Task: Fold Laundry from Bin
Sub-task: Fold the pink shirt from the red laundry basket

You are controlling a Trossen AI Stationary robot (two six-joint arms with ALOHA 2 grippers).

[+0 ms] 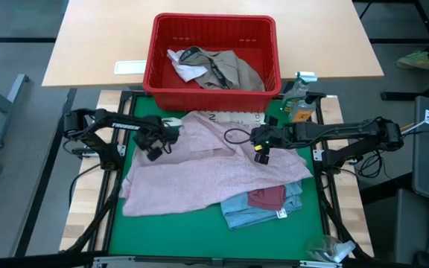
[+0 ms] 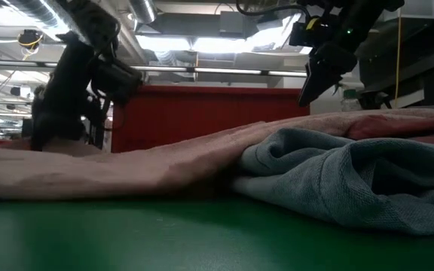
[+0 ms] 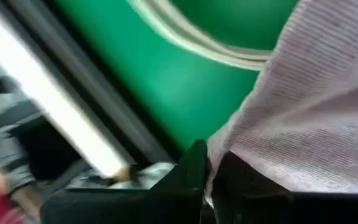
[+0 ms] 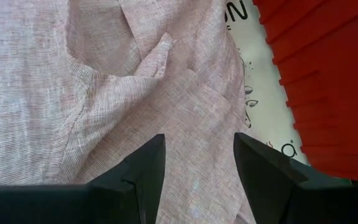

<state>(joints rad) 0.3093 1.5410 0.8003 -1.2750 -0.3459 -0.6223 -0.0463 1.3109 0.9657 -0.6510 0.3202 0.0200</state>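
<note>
Pale pink garment (image 1: pixel 207 175): spread across the green mat (image 1: pixel 118 231) in front of the bin, wrinkled, not yet folded; its near right part overlies other pieces. Laid out flat, presumably so its edges can be reached for folding

Left gripper (image 1: pixel 157 151): at the pink garment's far left edge, jaws closed on a pinch of that cloth, as the left wrist view shows fabric caught between the fingers (image 3: pixel 194 171). Likely taken at the edge so the piece can be pulled straight or folded over

Right gripper (image 1: pixel 261 152): raised over the garment's far right part, fingers (image 4: pixel 148 165) half open with nothing between them; pink cloth lies below. Judged to be lining up for a matching edge grip

Light blue garment (image 1: pixel 263 212): on the mat at near right, partly under the pink one, a maroon piece (image 1: pixel 267 197) on top of it

Red bin (image 1: pixel 213 53): at the far edge of the mat, holding a khaki-grey piece (image 1: pixel 233 68) and a white piece (image 1: pixel 185 65), awaiting their turn

White printed tote bag (image 4: pixel 257 109): flat, between bin and pink garment, partly covered
</note>
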